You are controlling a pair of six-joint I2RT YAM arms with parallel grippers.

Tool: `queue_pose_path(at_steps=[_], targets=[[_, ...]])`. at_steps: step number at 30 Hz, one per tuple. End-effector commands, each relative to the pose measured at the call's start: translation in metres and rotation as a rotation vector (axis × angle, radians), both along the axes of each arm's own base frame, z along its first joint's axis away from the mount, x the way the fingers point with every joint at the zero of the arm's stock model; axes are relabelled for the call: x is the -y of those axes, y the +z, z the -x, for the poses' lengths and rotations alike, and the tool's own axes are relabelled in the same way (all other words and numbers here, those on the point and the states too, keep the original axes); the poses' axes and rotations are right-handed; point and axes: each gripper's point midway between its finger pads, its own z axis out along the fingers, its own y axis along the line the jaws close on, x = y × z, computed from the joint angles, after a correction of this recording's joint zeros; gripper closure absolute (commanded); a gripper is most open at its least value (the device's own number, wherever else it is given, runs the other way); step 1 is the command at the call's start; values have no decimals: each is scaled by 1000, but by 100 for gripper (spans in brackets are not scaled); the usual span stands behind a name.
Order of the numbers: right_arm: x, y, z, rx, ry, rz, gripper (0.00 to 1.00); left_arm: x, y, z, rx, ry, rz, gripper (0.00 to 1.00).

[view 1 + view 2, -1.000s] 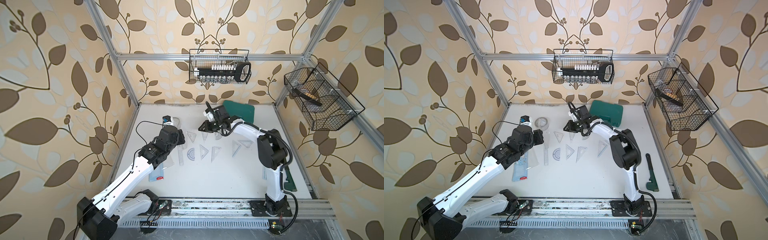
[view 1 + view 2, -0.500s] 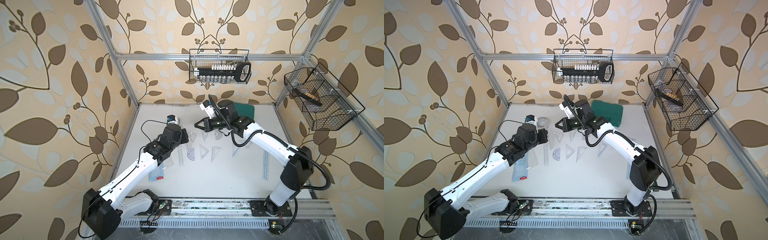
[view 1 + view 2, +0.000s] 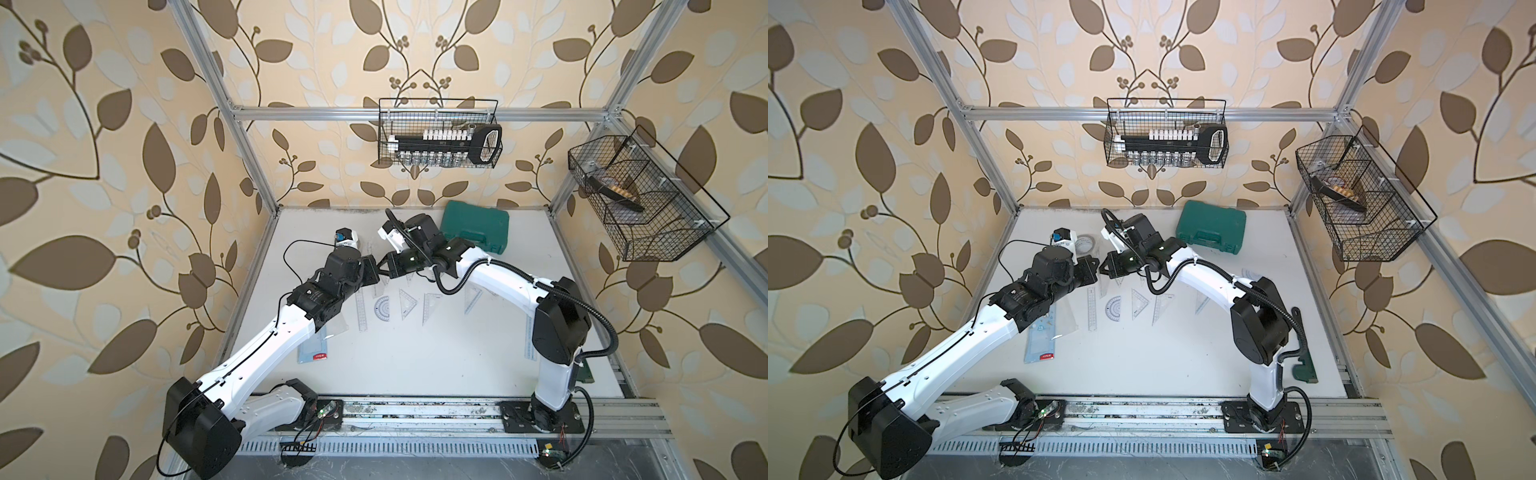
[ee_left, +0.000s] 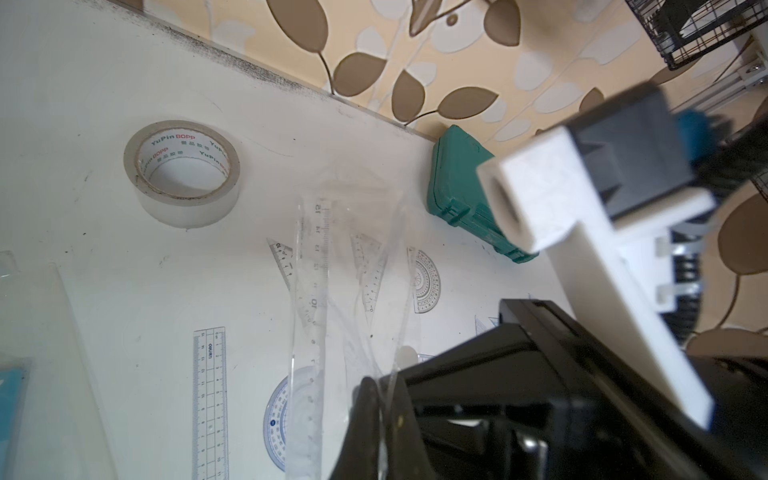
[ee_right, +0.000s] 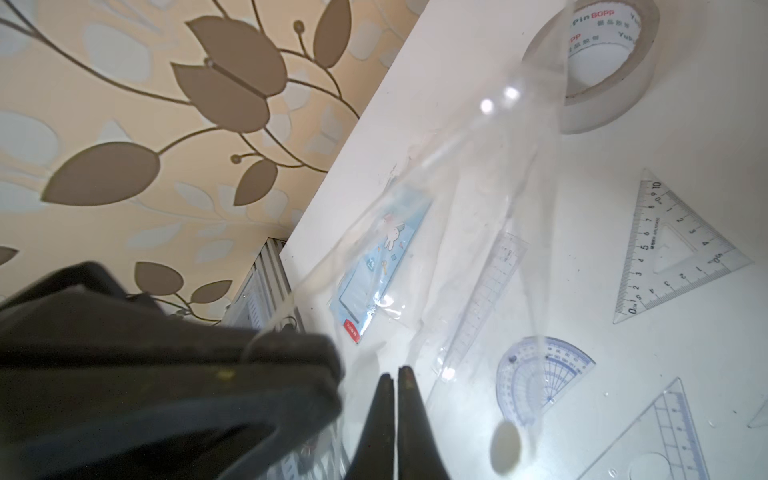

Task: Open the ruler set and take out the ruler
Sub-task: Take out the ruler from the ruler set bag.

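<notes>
The left end effector (image 4: pixel 380 386) is closed tight on one edge of the clear sleeve (image 4: pixel 357 266). The sleeve is pinched flat between its two black tips. A long see-through ruler (image 4: pixel 313 270) sits inside the sleeve. The sleeve and ruler are held up in the air above the table (image 3: pixel 415 365), not lying on it.

The right end effector (image 5: pixel 395 376) is closed too, with its tips pressed together. It points at the left one, tip to tip, right by the sleeve's edge. I cannot tell if it has any of the thin plastic pinched in it.

In both top views the two end effectors meet over the far half of the table, a bit toward the left edge.

Under them, near the middle of the table, some things lie flat side by side: a loose ruler (image 3: pixel 363 309), a half-round protractor (image 3: pixel 386 309) and a triangle (image 3: pixel 407 302). A blue packet (image 3: pixel 1040 340) lies near the left edge, partly under the left arm. A tape roll (image 4: pixel 183 172) sits close to the far left corner. A green case (image 3: pixel 473 226) rests by the far edge.
</notes>
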Motion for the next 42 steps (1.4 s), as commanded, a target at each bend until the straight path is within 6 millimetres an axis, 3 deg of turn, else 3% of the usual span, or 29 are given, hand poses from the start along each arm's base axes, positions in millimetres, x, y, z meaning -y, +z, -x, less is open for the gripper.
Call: queue_pose_path(at_steps=[1,4,11,23,26,29,42], targets=[[-3,-10,-11,-1,-36,43,85,7,26,-5,66,-22,60,100],[-5,-17,-18,-2,-58,59,74,9,25,-5,65,-31,71,100],[-9,-19,-29,-3,-98,46,70,12,22,-4,55,-45,85,100],[-13,-19,-49,-25,-172,-10,83,15,18,0,52,-62,109,100],[-14,-15,-52,-21,-178,-23,91,14,15,0,47,-58,104,100],[-13,-10,-49,-15,-177,-31,100,12,12,-3,39,-39,94,100],[34,5,-17,57,-203,48,100,26,17,-33,34,-4,126,100]])
